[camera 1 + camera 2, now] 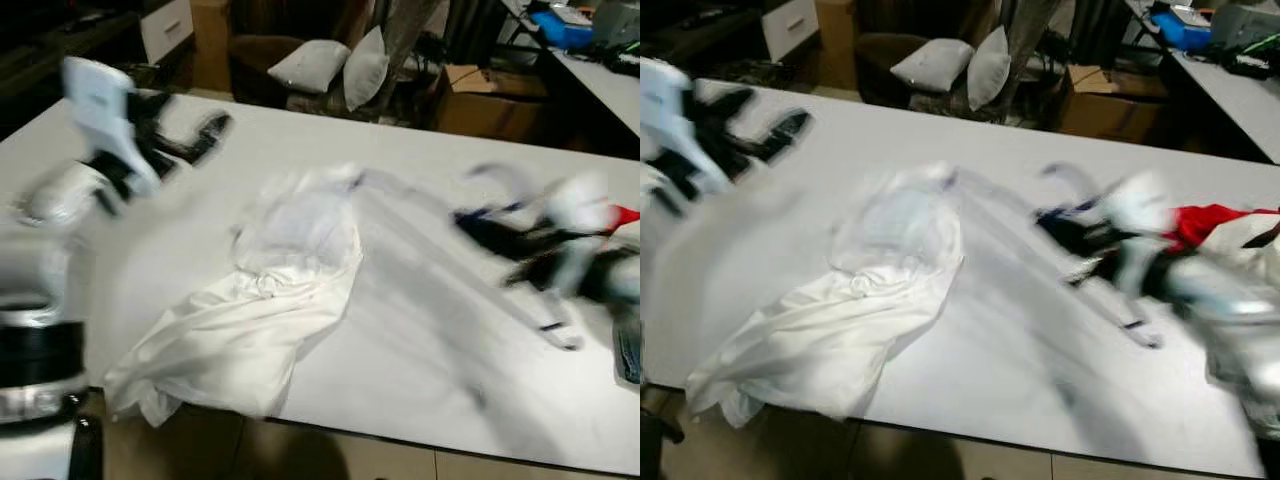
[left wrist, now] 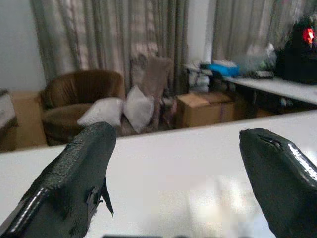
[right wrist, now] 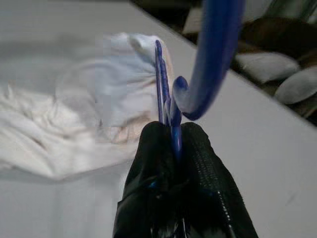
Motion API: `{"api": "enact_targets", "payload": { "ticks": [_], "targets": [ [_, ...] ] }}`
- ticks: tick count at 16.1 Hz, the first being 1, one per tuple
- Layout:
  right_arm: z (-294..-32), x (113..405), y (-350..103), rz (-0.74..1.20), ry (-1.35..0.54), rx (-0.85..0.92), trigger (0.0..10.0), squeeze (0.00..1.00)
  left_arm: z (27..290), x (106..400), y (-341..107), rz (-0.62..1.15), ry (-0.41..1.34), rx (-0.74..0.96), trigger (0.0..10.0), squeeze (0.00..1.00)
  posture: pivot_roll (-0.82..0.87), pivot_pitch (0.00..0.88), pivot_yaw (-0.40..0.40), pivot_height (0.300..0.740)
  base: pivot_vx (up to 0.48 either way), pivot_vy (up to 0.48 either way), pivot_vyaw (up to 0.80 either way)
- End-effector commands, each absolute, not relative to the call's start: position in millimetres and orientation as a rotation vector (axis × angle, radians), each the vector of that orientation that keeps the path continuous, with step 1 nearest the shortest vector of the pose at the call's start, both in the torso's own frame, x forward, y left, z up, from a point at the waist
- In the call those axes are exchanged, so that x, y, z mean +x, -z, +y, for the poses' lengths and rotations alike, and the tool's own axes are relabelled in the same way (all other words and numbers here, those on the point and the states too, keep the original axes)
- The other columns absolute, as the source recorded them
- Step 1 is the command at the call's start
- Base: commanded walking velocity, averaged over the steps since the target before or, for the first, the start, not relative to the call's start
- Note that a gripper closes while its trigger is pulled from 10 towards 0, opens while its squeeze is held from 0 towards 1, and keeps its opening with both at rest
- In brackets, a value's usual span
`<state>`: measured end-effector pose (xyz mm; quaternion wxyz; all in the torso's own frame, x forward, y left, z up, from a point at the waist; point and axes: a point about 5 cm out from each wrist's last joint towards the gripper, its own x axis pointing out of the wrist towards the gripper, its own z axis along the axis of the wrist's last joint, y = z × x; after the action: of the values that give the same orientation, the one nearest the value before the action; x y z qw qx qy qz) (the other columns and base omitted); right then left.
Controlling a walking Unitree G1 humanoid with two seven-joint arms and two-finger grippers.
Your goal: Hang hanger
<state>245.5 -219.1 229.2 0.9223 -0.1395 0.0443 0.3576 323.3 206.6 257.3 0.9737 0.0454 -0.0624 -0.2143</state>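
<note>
- Carrying step, by the look of it: right hand (image 3: 176,148) clamped on blue hanger (image 3: 213,54) just below its hook, lifted off the worktop (image 1: 420,330).
- Left hand (image 2: 178,163) spread wide, empty, above bare worktop.
- Next, likely: working the hanger into the white garment.
- White garment (image 1: 270,300) to the left of the right hand, overhanging the near edge; open surface around.

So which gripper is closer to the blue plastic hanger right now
Right. The right gripper is clamped on the blue plastic hanger just below its hook; the left gripper hovers open across the white table, beyond the white garment.
</note>
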Motion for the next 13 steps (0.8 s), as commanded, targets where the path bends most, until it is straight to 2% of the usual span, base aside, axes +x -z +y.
{"api": "enact_targets", "payload": {
  "ticks": [1,3,4,5,7,9,10,13],
  "targets": [
    [-217,230,-245,0.049,-0.829,-0.275,10.0,0.0,197,323,-260,-0.152,0.435,0.117,10.0,0.0,-0.04,0.0,-0.045,0.74,0.0,0.0,0.0],
    [-221,219,-259,-0.004,-0.885,-0.209,10.0,0.0,193,327,-262,-0.174,0.406,0.113,10.0,0.0,-0.05,0.0,-0.039,0.74,0.0,0.0,0.0],
    [-237,226,-267,-0.053,-0.767,-0.137,10.0,0.0,185,335,-262,-0.191,0.383,0.113,10.0,0.0,-0.06,0.0,-0.03,0.74,0.0,0.0,0.0],
    [-243,228,-266,-0.042,-0.728,-0.097,10.0,0.0,178,338,-261,-0.192,0.389,0.122,10.0,0.0,-0.06,0.0,-0.023,0.74,0.0,0.0,0.0],
    [-231,215,-243,0.101,-0.807,-0.212,10.0,0.0,170,341,-263,-0.213,0.377,0.123,10.0,0.0,-0.07,0.0,-0.012,0.74,0.0,0.0,0.0],
    [-222,210,-208,0.287,-0.822,-0.382,10.0,0.0,172,343,-266,-0.225,0.352,0.13,10.0,0.0,-0.06,0.0,-0.011,0.74,0.0,0.0,0.0],
    [-217,211,-199,0.306,-0.825,-0.38,10.0,0.0,171,343,-265,-0.225,0.361,0.146,10.0,0.0,-0.06,0.0,-0.011,0.74,0.0,0.0,0.0],
    [-189,202,-187,0.309,-0.987,-0.405,10.0,0.0,166,340,-263,-0.217,0.406,0.162,10.0,0.0,-0.05,0.0,-0.024,0.74,0.0,0.0,0.0]
  ]
}}
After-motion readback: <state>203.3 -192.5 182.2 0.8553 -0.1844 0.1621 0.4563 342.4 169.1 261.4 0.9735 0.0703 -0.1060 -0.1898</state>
